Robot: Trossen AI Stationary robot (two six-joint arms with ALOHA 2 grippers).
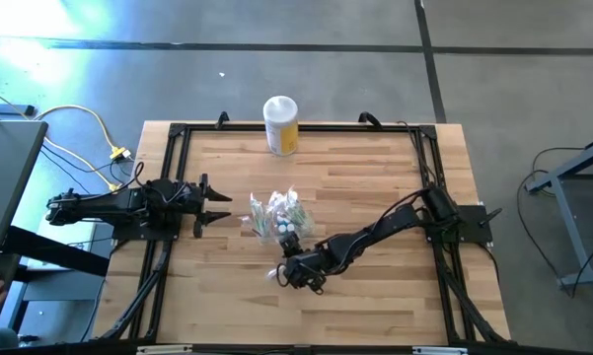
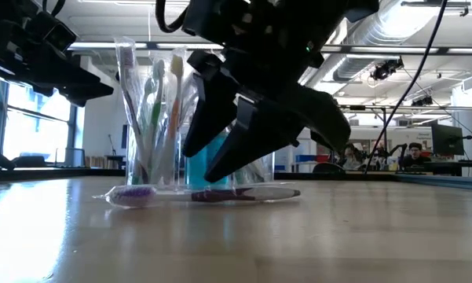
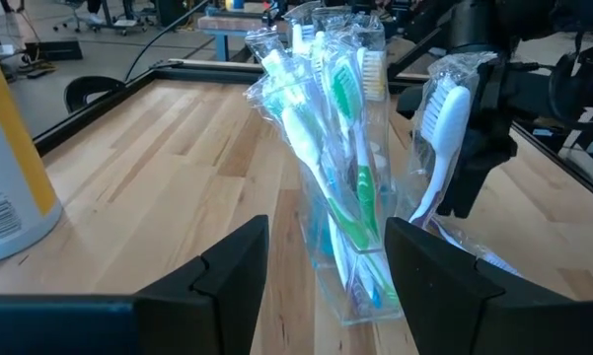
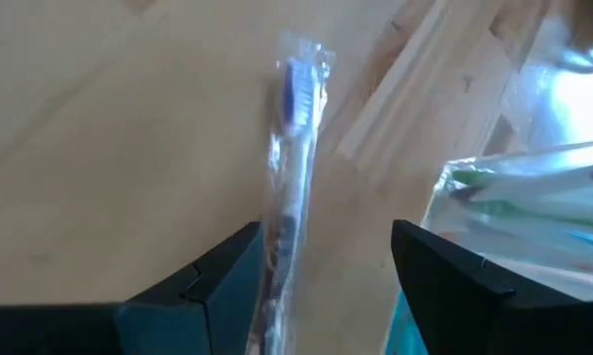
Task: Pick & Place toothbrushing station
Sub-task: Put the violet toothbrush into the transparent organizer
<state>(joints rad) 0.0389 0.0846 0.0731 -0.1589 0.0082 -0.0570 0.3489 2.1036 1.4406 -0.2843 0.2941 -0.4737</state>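
Purple toothbrush (image 4: pixel 288 187) — right tool (image 4: pixel 321 261) open above

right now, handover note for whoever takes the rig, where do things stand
Left gripper: open, empty, beside the station, aimed at it.
Right gripper: open, fingers straddling a wrapped purple toothbrush lying flat on the table, not gripped.
Toothbrushing station: clear container, upright mid-table, holding several wrapped brushes.
Yellow jar: at the table's far edge, untouched.
Done: several brushes stand in the station.
Left: probably grasp the purple brush and place it in the station.
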